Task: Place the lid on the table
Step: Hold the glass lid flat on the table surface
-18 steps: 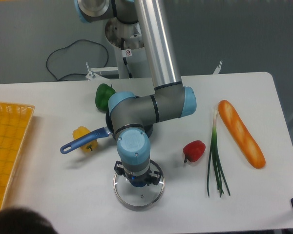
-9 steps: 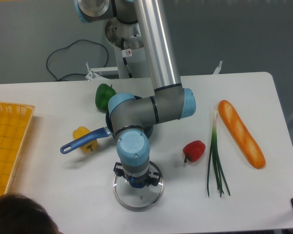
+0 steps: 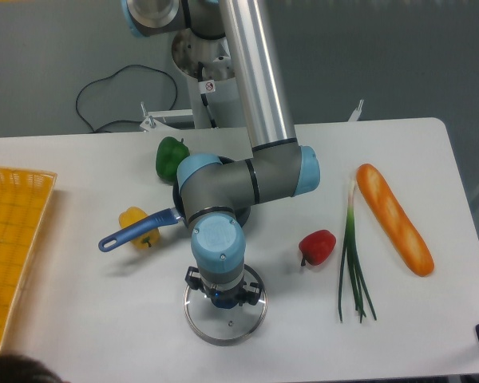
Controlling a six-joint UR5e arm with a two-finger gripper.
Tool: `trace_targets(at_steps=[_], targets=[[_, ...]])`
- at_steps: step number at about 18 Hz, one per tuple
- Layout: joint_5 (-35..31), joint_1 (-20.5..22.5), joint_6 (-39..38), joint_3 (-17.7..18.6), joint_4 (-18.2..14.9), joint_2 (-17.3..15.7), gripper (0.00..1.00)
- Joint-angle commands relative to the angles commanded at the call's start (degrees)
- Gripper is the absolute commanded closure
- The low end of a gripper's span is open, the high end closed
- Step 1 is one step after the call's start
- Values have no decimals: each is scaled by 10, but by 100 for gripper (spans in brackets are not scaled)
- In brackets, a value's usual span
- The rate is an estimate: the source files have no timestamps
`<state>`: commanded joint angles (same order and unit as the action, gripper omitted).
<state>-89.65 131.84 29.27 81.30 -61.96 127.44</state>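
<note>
The round clear glass lid with its metal rim lies low over the white table, near the front edge. My gripper points straight down over the lid's centre, and the wrist hides the blue knob and the fingertips. Whether the fingers grip the knob cannot be made out. Behind the arm, the dark saucepan with a blue handle is mostly covered by the arm.
A yellow pepper sits under the pan handle and a green pepper behind it. A red pepper, green onions and a bread loaf lie to the right. A yellow mesh basket stands at the left edge.
The arm and lid have hardly moved, drifting very slightly. The dark head at the bottom left has dropped almost out of view.
</note>
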Motion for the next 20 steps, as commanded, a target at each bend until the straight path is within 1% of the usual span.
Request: trace_targets(at_steps=[5, 9, 12, 13, 16, 20], targets=[[0, 0, 0, 0, 0, 3, 53], [0, 0, 1, 1, 0, 4, 50], [-1, 0, 3, 1, 0, 4, 40], [-1, 0, 4, 0, 0, 4, 32], [-1, 0, 5, 1, 0, 4, 17], [-3, 0, 7, 1, 0, 0, 1]])
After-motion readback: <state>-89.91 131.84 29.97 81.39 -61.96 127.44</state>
